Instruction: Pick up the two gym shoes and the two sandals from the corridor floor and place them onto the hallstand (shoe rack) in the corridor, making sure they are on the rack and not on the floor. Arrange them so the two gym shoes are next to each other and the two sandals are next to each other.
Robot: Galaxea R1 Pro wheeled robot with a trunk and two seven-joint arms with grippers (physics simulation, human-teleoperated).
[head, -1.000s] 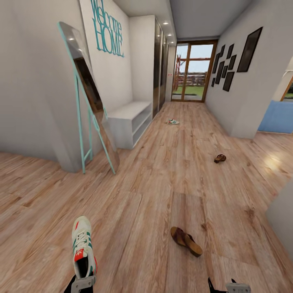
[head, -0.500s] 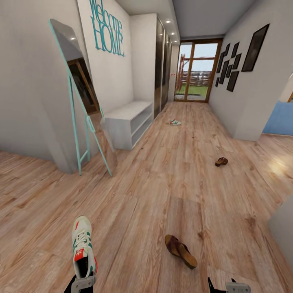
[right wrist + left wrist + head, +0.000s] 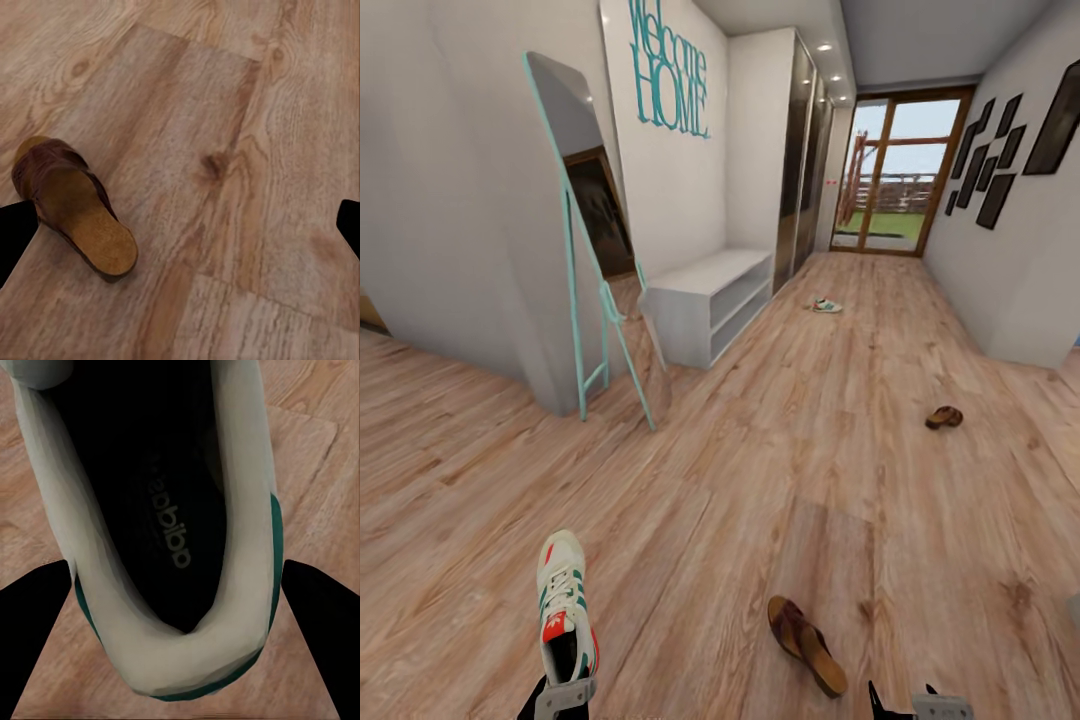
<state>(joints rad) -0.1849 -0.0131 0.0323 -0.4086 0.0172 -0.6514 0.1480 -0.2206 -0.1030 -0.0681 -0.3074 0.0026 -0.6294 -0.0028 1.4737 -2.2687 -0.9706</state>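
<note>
Left claw (image 3: 565,690) holds one gym shoe (image 3: 565,605) by its heel, jaws closed on either side of the collar, while the right claw (image 3: 920,700) hangs wide and empty beside the near sandal (image 3: 806,644) on the corridor floor (image 3: 740,470). Gripped only at the heel, the shoe could swing or slip loose during the drive. Open floor leads to the hallstand (image 3: 710,300) at far left, though the leaning mirror (image 3: 595,250) narrows that side; the second gym shoe (image 3: 826,306) and far sandal (image 3: 943,417) lie well apart.
</note>
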